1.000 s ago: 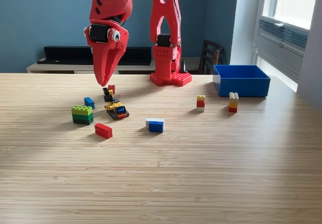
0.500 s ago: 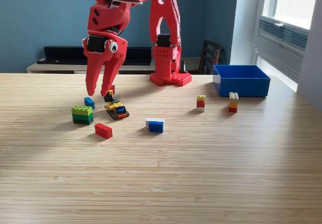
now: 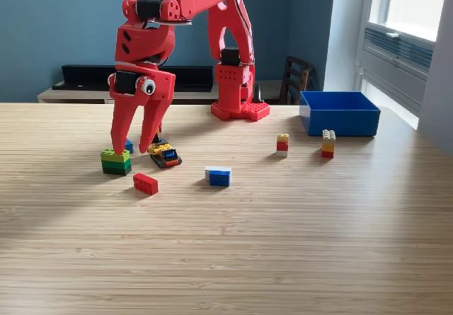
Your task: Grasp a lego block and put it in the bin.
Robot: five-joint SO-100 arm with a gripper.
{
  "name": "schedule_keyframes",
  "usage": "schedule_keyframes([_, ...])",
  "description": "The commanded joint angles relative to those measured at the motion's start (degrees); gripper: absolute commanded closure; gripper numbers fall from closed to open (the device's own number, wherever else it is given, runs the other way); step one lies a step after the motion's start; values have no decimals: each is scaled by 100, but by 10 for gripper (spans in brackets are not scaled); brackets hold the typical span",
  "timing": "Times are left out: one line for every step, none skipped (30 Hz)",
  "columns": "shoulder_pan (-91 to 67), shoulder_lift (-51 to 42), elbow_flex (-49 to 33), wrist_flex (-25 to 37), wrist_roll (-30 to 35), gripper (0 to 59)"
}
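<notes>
While spread wide, pincer (image 3: pixel 132 149) hangs over green block (image 3: pixel 115 161) | bin (image 3: pixel 338 113) apart | no legible writing

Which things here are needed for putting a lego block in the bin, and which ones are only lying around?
For the job:
gripper, open
green block
bin

Just lying about:
small blue block
red block
blue-white block
yellow-red stack
chair

Bin (image 3: pixel 339 112) right of scattered blocks (image 3: pixel 218 176)
</notes>
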Motion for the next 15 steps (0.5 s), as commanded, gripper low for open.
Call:
schedule_keyframes([-26,-123,-615,158,53,402])
schedule_keyframes([-35,-185,-668,185,53,402])
schedule_keyframes([-44,-246,-712,211,53,402])
schedule_keyframes([-70,-316,-773,237,44,402])
schedule_keyframes([-97,-369,-817,272,26,402])
schedule_keyframes([-114,-431,-870,299,9,402])
schedule_keyframes([-141,-483,-914,325,0,402])
schedule_keyframes([-149,-545,-967,352,-9,402])
schedule_keyframes([-158,-606,-1028,378,-9,402])
schedule_keyframes([-158,-659,-1090,404,0,402])
schedule_keyframes([-158,-721,-1151,413,0,402])
schedule_keyframes([-158,-782,-1213,431,9,402])
schedule_keyframes([-158,-835,-1274,448,9,402])
schedule_keyframes([-158,-896,-1345,475,9,402])
schedule_keyframes([-158,-958,-1424,501,18,403])
